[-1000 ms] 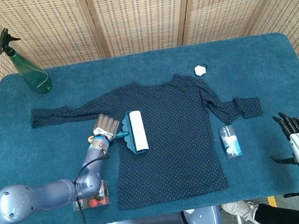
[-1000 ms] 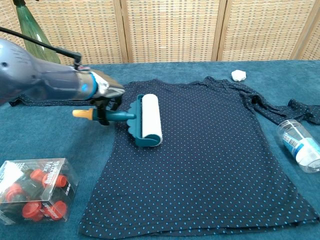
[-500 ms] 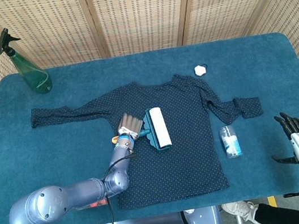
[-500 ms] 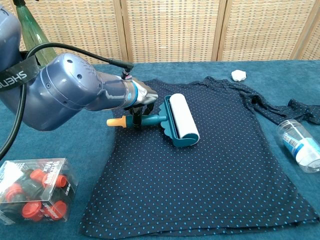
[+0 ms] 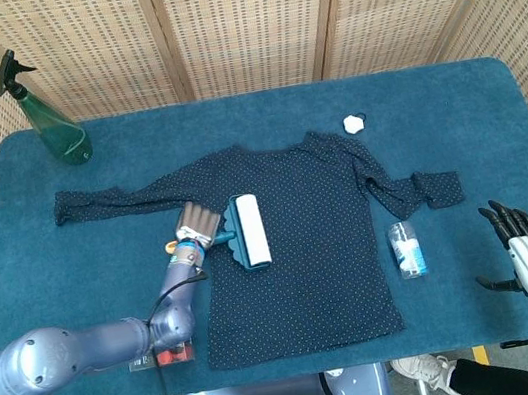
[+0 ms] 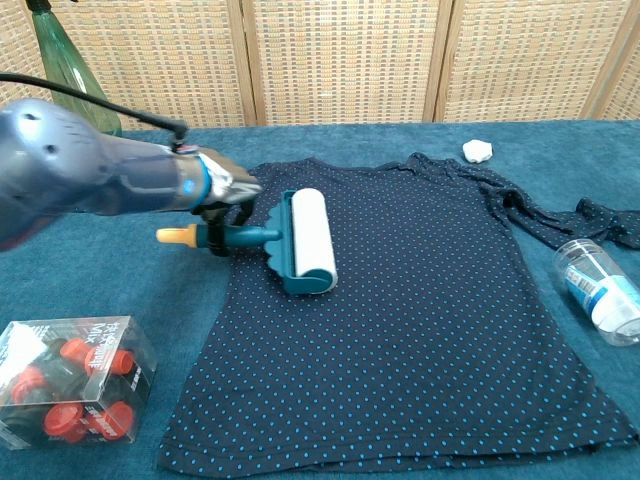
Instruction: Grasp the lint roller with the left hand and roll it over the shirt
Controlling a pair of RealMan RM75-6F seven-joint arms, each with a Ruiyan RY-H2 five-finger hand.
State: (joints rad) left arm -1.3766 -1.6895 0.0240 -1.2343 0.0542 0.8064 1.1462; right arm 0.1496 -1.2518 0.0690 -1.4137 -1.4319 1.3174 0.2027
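Observation:
A dark blue dotted shirt lies flat on the blue table. The lint roller, white roll in a teal frame with an orange-tipped handle, rests on the shirt's left chest area. My left hand grips the roller's handle at the shirt's left edge. My right hand hovers over the table's front right corner, fingers apart and holding nothing; the chest view does not show it.
A green spray bottle stands at the back left. A clear box of red items sits front left. A plastic bottle lies right of the shirt. A small white object sits near the collar.
The left hand rolled the lint roller a short way right over the shirt, then back left almost to the first earlier position. The right hand barely moved.

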